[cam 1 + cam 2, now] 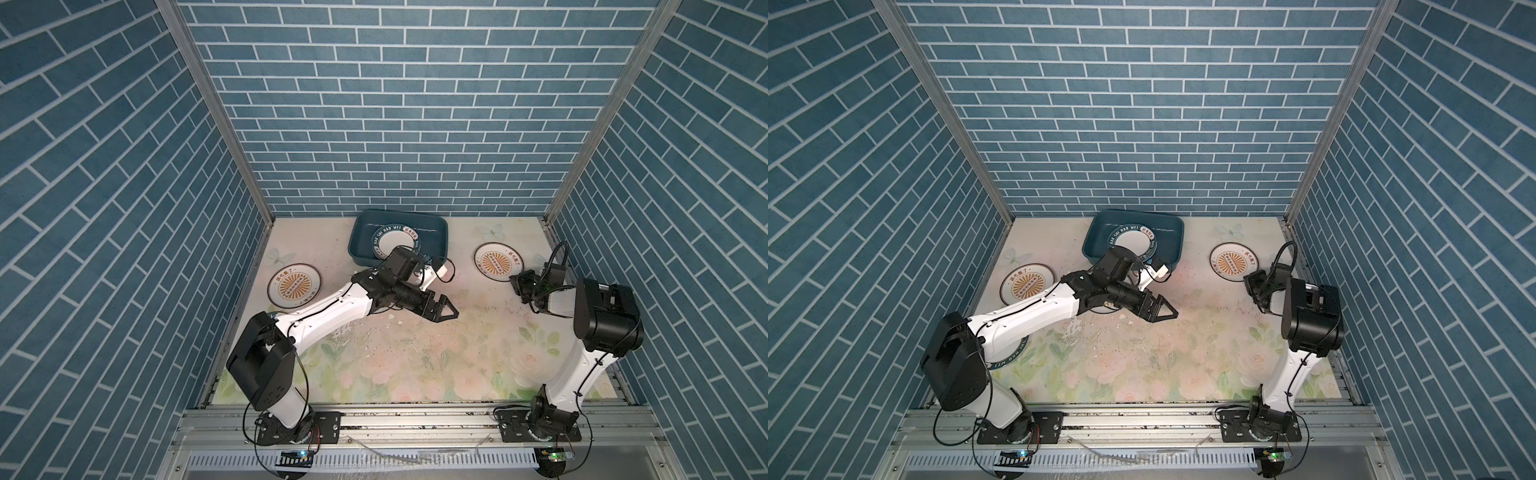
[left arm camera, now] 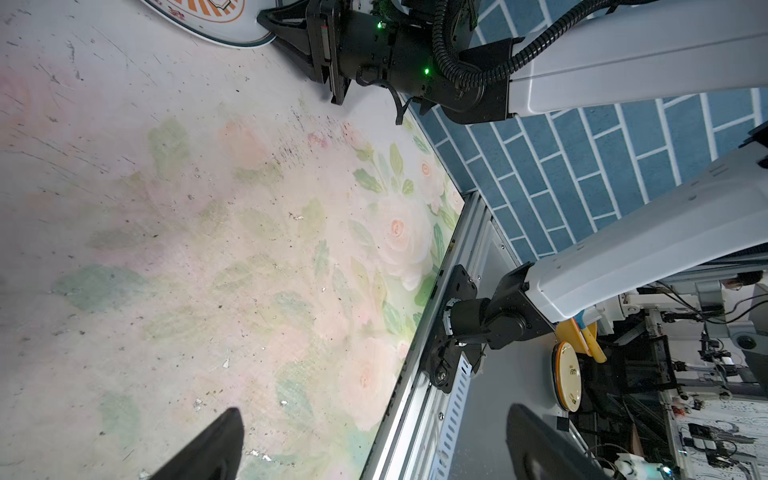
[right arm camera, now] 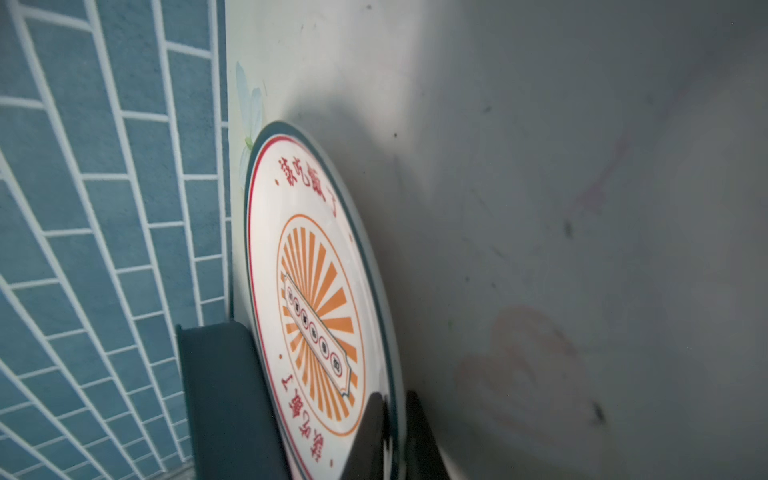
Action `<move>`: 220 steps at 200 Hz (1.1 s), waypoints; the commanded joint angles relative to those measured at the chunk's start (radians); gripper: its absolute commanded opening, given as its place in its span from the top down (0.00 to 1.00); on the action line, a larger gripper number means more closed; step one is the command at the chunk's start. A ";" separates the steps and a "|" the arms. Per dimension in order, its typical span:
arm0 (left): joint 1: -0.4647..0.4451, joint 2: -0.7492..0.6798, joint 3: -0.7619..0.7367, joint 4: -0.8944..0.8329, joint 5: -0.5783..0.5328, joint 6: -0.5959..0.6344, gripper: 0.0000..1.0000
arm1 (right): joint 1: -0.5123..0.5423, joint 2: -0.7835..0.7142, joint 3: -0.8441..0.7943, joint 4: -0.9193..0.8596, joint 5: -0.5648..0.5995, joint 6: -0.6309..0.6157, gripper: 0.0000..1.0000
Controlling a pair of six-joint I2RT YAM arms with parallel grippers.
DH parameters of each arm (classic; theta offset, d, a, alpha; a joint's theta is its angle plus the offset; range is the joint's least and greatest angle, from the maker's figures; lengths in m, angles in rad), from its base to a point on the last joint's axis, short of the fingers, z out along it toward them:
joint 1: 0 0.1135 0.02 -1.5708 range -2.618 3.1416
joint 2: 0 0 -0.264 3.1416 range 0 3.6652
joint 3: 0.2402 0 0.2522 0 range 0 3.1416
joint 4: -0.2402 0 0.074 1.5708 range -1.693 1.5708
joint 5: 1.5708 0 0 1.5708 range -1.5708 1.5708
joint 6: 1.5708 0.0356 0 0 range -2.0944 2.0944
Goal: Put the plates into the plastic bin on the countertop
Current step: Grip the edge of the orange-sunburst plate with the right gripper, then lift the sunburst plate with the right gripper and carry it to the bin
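The right pincer (image 3: 392, 405) is clamped on the rim of the right sunburst plate (image 1: 498, 260). One dark finger lies over the plate's face and the other sits at its outer edge. This round white plate lies on the pale, flower-printed counter (image 1: 415, 357) near the right wall. It is well apart from the dark teal rectangular plastic bin (image 1: 433, 243), which stands at the back of the counter.

At the plate's centre we see orange rays fanning out inside an orange ring. A slanted white banner of small red-ringed characters crosses them. Red characters curve above and below, and a fine red line runs just inside a dark teal edge.

The left sunburst plate (image 1: 294, 286) is round and white with the same print, and it lies flat on the counter near the left wall. Inside the bin, near its middle, we find the lettered plate (image 1: 392, 246). It is plain white in the middle, with a broad teal band bearing white capitals. A fourth plate (image 1: 1016, 352) with such a band shows only as a sliver under the left arm.

The left pincer (image 1: 449, 311) hovers over the scuffed middle of the counter, fingers wide apart and holding nothing.
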State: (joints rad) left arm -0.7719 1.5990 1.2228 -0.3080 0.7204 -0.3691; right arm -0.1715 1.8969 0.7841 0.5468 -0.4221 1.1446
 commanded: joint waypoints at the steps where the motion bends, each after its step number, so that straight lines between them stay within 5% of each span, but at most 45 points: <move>1: -0.001 -0.017 0.024 -0.029 -0.018 0.028 0.00 | 0.001 0.024 -0.022 -0.021 0.016 0.003 0.98; 112: 0.049 -0.080 -0.001 -0.027 -0.146 0.019 0.00 | 0.000 -0.166 -0.022 -0.083 -0.016 -0.006 1.00; 220: 0.131 -0.165 0.010 -0.117 -0.422 0.038 0.01 | 0.091 -0.446 0.173 -0.544 -0.103 -0.258 1.00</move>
State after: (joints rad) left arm -0.6689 1.4784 1.2243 -0.3916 0.3927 -0.3443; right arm -0.1291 1.5043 0.8711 0.1341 -0.4789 1.0039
